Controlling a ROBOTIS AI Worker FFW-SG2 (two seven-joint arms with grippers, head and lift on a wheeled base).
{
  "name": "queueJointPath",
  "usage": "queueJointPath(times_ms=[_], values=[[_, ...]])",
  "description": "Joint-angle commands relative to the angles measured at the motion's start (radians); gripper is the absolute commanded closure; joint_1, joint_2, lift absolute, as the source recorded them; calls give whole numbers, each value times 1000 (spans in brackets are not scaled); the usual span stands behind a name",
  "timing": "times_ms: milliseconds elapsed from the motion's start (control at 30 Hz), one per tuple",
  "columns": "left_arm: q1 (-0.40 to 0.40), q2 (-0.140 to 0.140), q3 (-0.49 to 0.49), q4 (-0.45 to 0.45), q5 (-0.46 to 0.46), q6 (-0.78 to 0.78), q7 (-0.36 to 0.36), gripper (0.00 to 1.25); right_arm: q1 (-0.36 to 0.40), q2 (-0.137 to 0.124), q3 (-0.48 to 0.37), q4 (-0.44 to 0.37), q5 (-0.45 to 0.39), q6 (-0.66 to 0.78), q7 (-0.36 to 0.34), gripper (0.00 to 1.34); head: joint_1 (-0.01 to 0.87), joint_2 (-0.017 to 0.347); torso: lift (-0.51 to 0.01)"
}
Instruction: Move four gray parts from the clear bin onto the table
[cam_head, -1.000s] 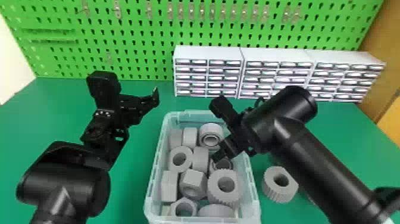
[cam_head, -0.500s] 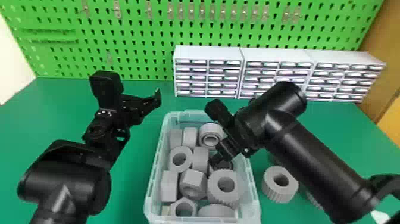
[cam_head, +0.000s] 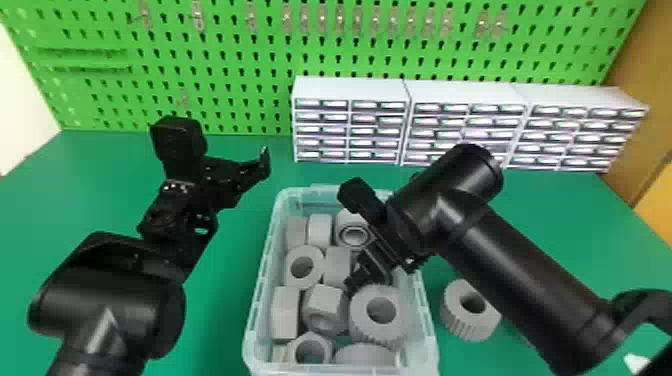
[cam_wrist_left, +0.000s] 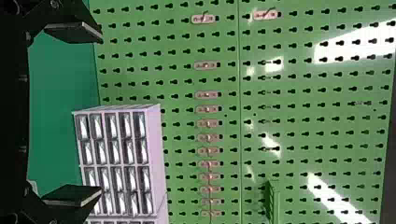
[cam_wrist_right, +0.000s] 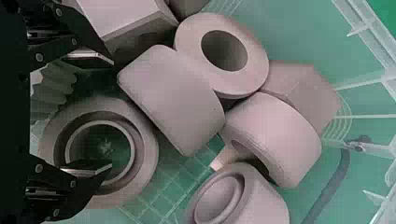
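My left gripper (cam_head: 232, 175) is over the table left of the bin; in the left wrist view the gripper (cam_wrist_left: 86, 114) stands open with nothing between its fingers. Inside the clear bin (cam_head: 261, 280), my right gripper (cam_head: 357, 280) is low at the right side, just behind a toothed gray part (cam_head: 380, 312). The right wrist view has that gripper (cam_wrist_right: 100, 112) open: one fingertip over the hole of a stepped gray ring (cam_wrist_right: 145, 158), the other beyond its rim. Several more gray parts (cam_head: 302, 265) fill the bin. One toothed gray part (cam_head: 467, 312) rests on the table, right of the bin.
White drawer cabinets (cam_head: 350, 92) line the back of the green table (cam_head: 240, 320), before a green pegboard (cam_head: 240, 65). The bin's right wall (cam_head: 425, 320) is close by the right gripper. My right forearm passes above the table on the right.
My right gripper and forearm have shifted left, the fingers ending up lower among the bin's parts. The left arm has moved only slightly, to the right.
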Motion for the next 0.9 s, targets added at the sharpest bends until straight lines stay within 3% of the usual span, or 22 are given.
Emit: queueJointPath(times_ms=[0, 667, 867], values=[[0, 2, 0, 0, 2, 0, 0, 134, 3, 4, 0, 11, 0, -7, 0, 490, 686, 26, -50], [7, 3, 7, 0, 11, 2, -3, 134, 18, -10, -15, 24, 23, -12, 0, 495, 686, 26, -50], [9, 5, 13, 0, 5, 11, -14, 134, 4, -26, -38, -21, 29, -20, 0, 502, 686, 26, -50]])
